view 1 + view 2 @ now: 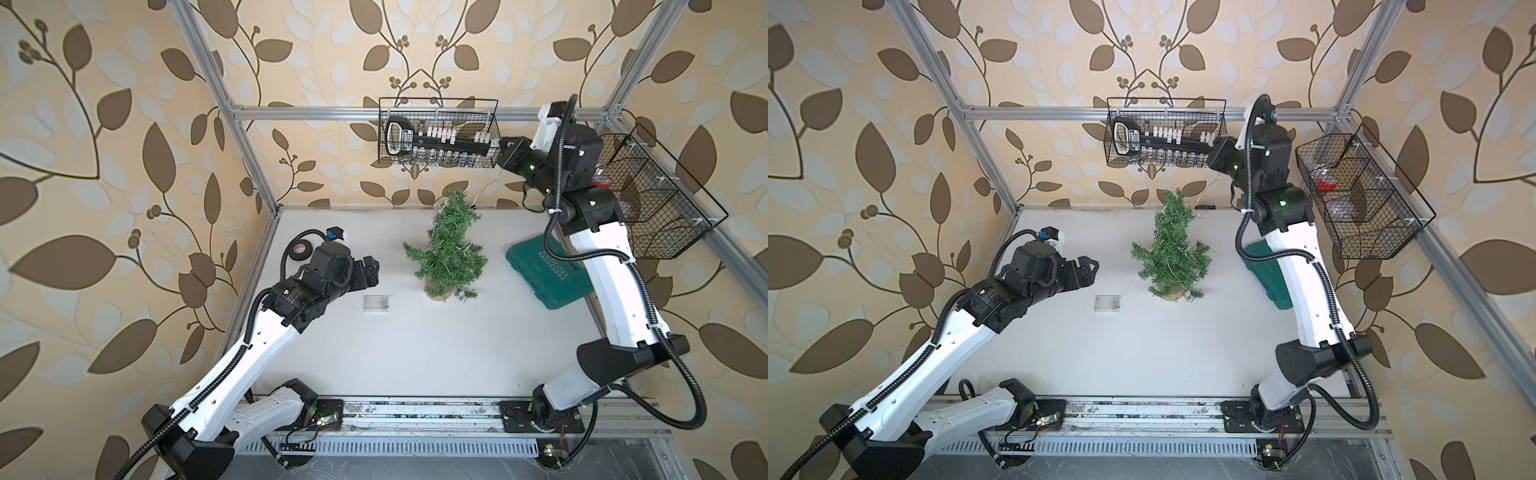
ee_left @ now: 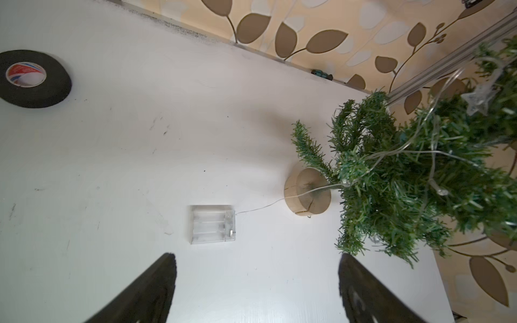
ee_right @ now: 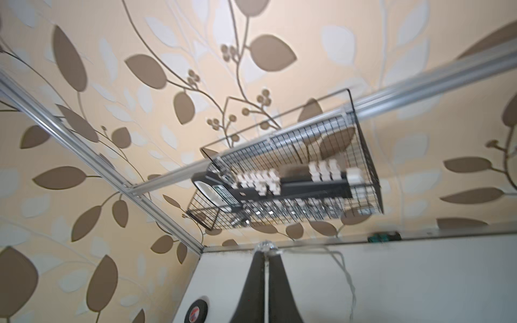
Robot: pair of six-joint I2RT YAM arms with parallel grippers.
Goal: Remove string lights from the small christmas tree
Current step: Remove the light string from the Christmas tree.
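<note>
Wallpaper (image 1: 124, 166) nearly hides string lights (image 2: 212, 222) wire above small christmas tree (image 1: 446, 245).

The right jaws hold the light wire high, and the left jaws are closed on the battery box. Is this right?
Wrong on the left: the left gripper has open jaws, and the battery box lies free on the table, as the left wrist view shows.

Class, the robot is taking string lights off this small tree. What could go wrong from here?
1. The right tool, shut on the string lights, is raised while wire winds through the small christmas tree; nothing holds the tree, so pulling may tip it.
2. The battery box lies on the table, wire crossing the wooden base; it may snag there.
3. The right tool is near the wire basket and may strike it.
</note>
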